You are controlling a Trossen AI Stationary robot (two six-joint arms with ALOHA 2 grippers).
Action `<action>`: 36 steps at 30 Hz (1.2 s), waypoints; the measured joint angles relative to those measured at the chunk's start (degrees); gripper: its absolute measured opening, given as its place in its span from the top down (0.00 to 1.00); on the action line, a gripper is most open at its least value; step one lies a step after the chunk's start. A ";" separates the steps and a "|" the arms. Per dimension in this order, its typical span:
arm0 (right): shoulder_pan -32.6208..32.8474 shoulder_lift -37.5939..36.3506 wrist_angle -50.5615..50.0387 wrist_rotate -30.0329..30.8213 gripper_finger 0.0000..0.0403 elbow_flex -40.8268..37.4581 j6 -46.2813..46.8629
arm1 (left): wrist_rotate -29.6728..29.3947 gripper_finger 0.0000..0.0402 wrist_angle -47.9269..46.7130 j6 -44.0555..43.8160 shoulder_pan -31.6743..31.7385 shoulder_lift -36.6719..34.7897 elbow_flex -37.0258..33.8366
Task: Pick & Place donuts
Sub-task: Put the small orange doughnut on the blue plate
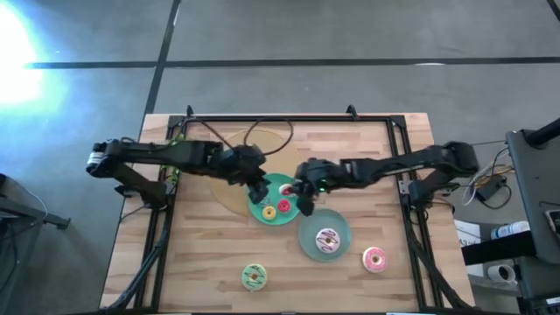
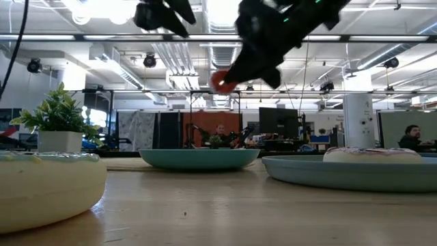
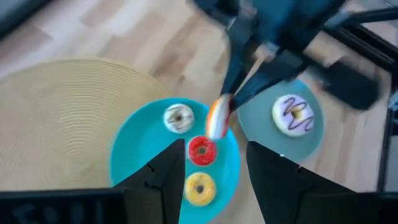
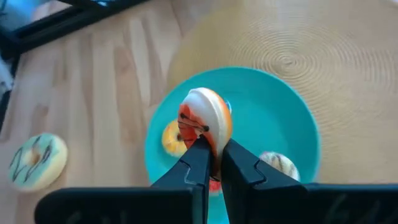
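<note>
Nearest the front edge of the table (image 1: 201, 262), a green donut (image 1: 254, 276) lies left of centre, and a pink donut (image 1: 374, 259) lies toward the front right corner. Just behind them, right of centre, a pale teal plate (image 1: 309, 246) carries the white donut (image 1: 326, 240) with purplish stripes. Further back, at mid-table, a brighter teal plate (image 1: 259, 213) overlaps the front edge of the tan woven disc (image 1: 229, 186); on this plate lie a yellow donut (image 3: 199, 188), a red donut (image 3: 201, 150) and a pale small donut (image 3: 178, 118).

Above that plate hangs the right gripper (image 4: 210, 155), its jaws nearly closed and pinching an orange donut (image 4: 205, 124) by its rim, so the ring stands on edge in the air, clear of the plate. The low view shows it held well above the table. The left gripper (image 3: 214, 168) hovers over the same plate from the other side, with its fingers (image 3: 160, 177) spread apart and nothing between them.

The woven disc reaches back toward the rear edge.
</note>
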 joint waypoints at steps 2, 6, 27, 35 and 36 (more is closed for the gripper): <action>-1.34 4.33 -0.21 -1.66 0.96 2.93 0.79 | -3.62 0.64 -1.07 -0.94 -1.89 -1.96 0.00; -4.81 13.12 -2.14 -6.36 0.96 10.04 2.99 | -9.97 0.64 -2.77 -2.56 -5.66 -5.47 -0.19; -11.65 32.76 -25.48 -17.94 0.79 31.51 7.98 | -16.98 0.64 -0.24 -7.50 -8.60 -28.48 -24.04; -11.20 31.42 -28.16 -9.09 0.59 33.43 6.21 | -17.62 0.64 0.57 -6.84 -8.43 -32.37 -27.19; -11.13 30.64 -28.71 -7.80 0.57 33.77 5.66 | -17.61 0.64 0.77 -6.81 -8.43 -32.47 -27.19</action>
